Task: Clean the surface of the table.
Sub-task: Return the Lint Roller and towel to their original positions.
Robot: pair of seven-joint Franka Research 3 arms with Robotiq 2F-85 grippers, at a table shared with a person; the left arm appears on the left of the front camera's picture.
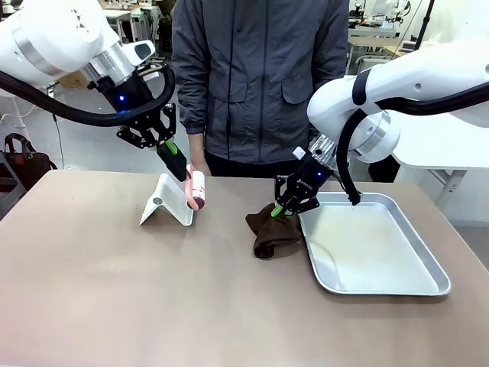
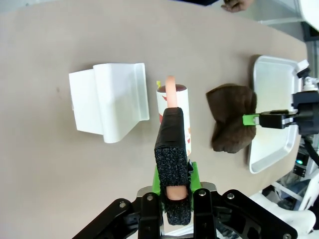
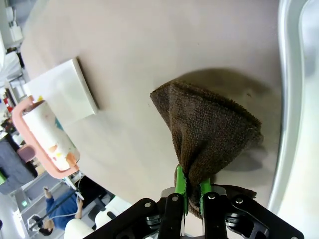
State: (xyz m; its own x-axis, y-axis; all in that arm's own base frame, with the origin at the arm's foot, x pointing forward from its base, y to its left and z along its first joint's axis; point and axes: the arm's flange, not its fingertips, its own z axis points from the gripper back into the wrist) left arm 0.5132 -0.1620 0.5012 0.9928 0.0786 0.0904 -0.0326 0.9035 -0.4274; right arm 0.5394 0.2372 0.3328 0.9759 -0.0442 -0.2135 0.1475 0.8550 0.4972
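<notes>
Brown cloth [image 3: 209, 134] top between fingers [image 3: 180, 186]

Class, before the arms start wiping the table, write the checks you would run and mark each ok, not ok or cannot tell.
1. Right gripper shut on the brown cloth: ok.
2. Cloth touching the table: ok.
3. Left gripper shut on the lint roller handle: ok.
4. Roller lifted off the white stand: ok.
5. Metal tray away from the cloth: not ok, it lies right beside it.
6. Dirt on the table: cannot tell.
</notes>
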